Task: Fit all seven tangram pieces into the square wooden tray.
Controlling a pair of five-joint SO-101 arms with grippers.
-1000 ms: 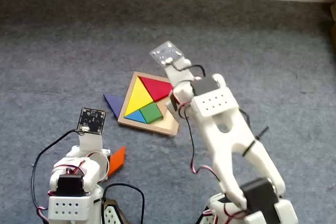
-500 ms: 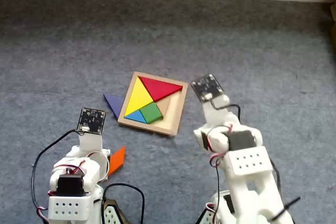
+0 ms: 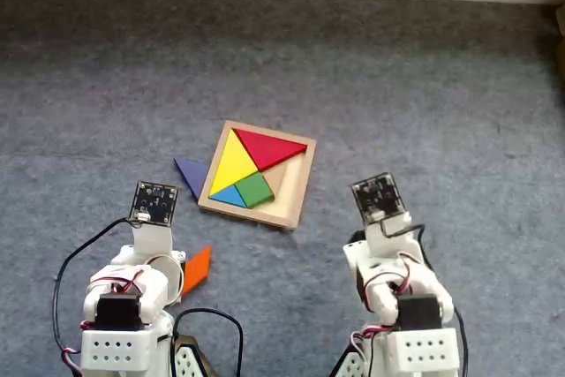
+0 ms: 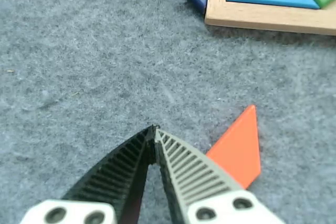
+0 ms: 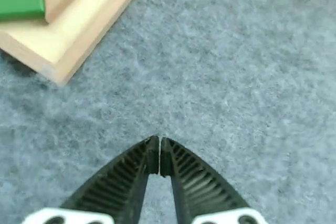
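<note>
Orange piece (image 3: pixel 198 268) is lying loose beside the closed, empty left tool (image 4: pixel 154 132); dark blue piece (image 3: pixel 188 173) is lying just outside the tray (image 3: pixel 284 207). Four coloured pieces (image 3: pixel 234 165), possibly a tan fifth (image 3: pixel 281 183), are sitting inside. Right tool (image 5: pixel 159 144) is hanging closed, empty.

The wooden tray (image 3: pixel 284 205) holds a red triangle (image 3: pixel 269 147), yellow triangle (image 3: pixel 231 165), blue triangle (image 3: pixel 228 195) and green square (image 3: pixel 254 189) (all flat); a purple piece (image 3: pixel 189 173) lies just left, an orange piece (image 3: pixel 198 267) nearer.

Six coloured pieces (image 3: pixel 231 163), one tray (image 3: pixel 290 204)
</note>
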